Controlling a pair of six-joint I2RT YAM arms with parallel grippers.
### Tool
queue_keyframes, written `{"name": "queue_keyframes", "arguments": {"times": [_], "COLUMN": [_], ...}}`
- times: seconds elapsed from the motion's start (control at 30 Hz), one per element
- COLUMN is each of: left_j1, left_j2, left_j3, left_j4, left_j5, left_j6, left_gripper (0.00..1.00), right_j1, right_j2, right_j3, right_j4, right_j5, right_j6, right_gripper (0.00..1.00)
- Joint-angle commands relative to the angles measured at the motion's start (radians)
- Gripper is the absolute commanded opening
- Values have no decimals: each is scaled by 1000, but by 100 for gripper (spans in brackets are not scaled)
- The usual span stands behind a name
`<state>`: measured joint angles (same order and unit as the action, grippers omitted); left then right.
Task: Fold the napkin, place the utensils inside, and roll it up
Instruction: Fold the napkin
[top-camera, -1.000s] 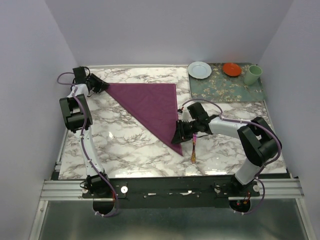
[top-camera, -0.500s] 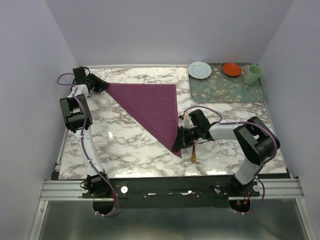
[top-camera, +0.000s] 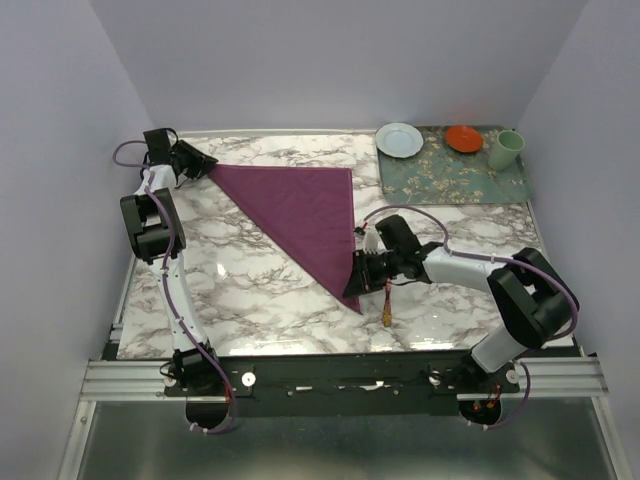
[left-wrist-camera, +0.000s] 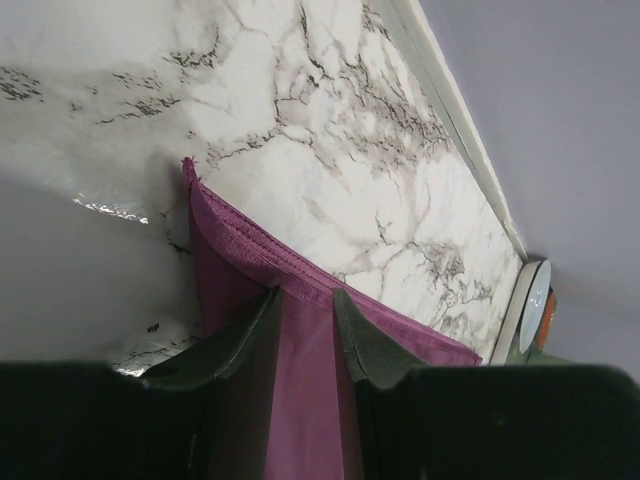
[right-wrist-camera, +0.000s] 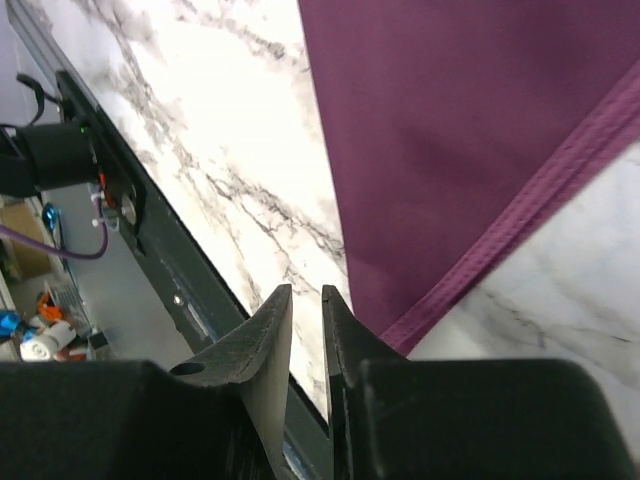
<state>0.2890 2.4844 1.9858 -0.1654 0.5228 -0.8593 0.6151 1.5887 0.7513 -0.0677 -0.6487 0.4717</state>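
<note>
Marble table, top view: the triangular napkin runs from 10 to 6 o'clock, with the knife at 5, just off it. Best, I judge, to pull both tips taut and flat before fetching the knife. The plate, bowl and cup at 1 show nothing inside.

Left wrist: the left gripper is part open at the napkin's corner.

Right wrist: the right gripper is narrow, with the napkin's tip just beside it. Whether it grips is unclear.

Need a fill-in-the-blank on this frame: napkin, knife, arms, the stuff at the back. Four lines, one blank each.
1. The napkin lies folded into a ___.
2. The left gripper has its jaws part open at the ___.
3. The knife lies on bare marble near the ___ arm's jaws.
4. The green cup stands on the floral mat in the far ___ corner.

Missing words: triangle; napkin; right; right.
</note>
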Motion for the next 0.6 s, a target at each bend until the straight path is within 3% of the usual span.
{"name": "queue_keyframes", "arguments": {"times": [0.0,0.23,0.4,0.5,0.57], "left_j1": [15,15,15,-2,-23], "left_j2": [14,59,38,-65,-126], "left_j3": [31,24,105,104,78], "left_j4": [17,15,-65,-72,-80], "left_j5": [36,25,20,13,8], "left_j6": [-26,-17,19,28,23], "left_gripper": [36,36,40,52,63], "right_j1": [26,26,26,25,23], "right_j2": [26,73,-14,-157,-219], "right_j3": [-35,-110,-81,-52,-9], "right_j4": [31,112,30,-65,-188], "right_j5": [-19,4,17,94,212], "right_j6": [36,45,30,33,42], "right_gripper": [26,26,27,30,46]}}
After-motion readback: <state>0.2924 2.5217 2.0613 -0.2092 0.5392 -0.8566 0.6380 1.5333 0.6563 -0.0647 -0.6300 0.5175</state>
